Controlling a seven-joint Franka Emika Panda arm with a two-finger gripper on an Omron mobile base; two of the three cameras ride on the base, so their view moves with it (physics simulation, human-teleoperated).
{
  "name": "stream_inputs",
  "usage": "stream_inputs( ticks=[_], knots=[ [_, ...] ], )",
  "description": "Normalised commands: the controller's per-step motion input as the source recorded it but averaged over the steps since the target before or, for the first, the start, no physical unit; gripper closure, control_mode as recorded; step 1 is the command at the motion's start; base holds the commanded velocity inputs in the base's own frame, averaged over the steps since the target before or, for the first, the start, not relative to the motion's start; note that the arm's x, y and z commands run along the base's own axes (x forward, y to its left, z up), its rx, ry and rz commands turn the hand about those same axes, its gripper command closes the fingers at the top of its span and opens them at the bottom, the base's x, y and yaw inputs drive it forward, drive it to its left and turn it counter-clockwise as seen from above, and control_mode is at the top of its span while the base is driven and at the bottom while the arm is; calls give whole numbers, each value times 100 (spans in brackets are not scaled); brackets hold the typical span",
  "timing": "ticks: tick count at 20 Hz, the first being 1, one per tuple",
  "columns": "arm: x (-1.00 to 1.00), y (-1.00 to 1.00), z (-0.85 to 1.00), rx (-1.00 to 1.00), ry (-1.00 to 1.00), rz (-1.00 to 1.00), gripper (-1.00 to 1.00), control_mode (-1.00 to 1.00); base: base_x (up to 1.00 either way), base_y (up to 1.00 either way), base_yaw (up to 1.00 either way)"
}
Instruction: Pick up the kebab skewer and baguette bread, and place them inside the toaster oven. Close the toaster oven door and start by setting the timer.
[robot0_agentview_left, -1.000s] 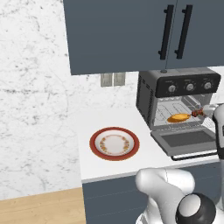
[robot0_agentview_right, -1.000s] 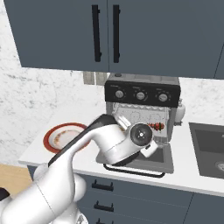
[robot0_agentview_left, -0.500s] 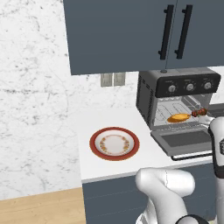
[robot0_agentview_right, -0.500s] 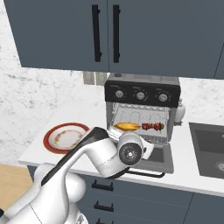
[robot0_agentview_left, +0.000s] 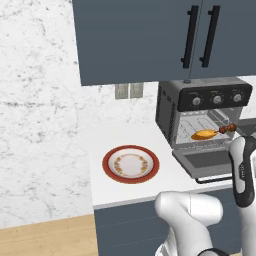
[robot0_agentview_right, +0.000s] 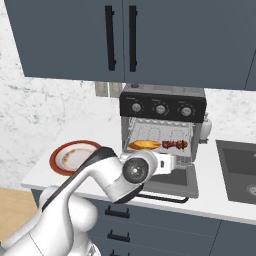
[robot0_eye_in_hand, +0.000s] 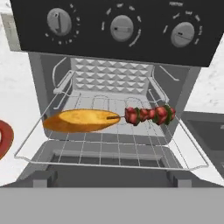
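Note:
The toaster oven (robot0_agentview_right: 162, 105) (robot0_agentview_left: 200, 107) stands on the counter, and its door (robot0_agentview_right: 175, 184) (robot0_agentview_left: 206, 160) (robot0_eye_in_hand: 109, 175) hangs open and flat. On the wire rack inside lies the golden baguette bread (robot0_eye_in_hand: 81, 120) (robot0_agentview_right: 144, 145) (robot0_agentview_left: 204, 134). The kebab skewer (robot0_eye_in_hand: 148, 115) (robot0_agentview_right: 174, 145) (robot0_agentview_left: 227, 128) lies to its right, with the stick end touching the loaf. My gripper (robot0_agentview_right: 170, 162) hovers over the open door just outside the oven mouth. It is open with nothing in it. Three knobs, among them the right one (robot0_eye_in_hand: 183, 34), line the black panel.
A red-rimmed plate (robot0_agentview_left: 131, 164) (robot0_agentview_right: 70, 157) sits on the white counter left of the oven. A sink (robot0_agentview_right: 240, 170) lies to the oven's right. Dark cabinets (robot0_agentview_left: 165, 35) hang overhead. A small white jar (robot0_agentview_right: 206, 127) stands beside the oven's right wall.
My arm has drawn back and down from the oven mouth. The baguette and skewer stay on the rack, and the door stays open.

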Motion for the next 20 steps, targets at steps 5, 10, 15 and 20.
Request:
stream_inputs(
  ticks=[5, 10, 15, 20],
  knots=[
    [-4, -22, 0, -14, 12, 0, -100, -100, 0, 0, 0],
    [0, -9, -28, 2, 2, -2, -100, -100, 0, 0, 0],
    [0, 0, -21, 8, 5, -9, -100, -100, 0, 0, 0],
    [0, 0, -15, 7, 4, -6, -100, -100, 0, 0, 0]
  ],
)
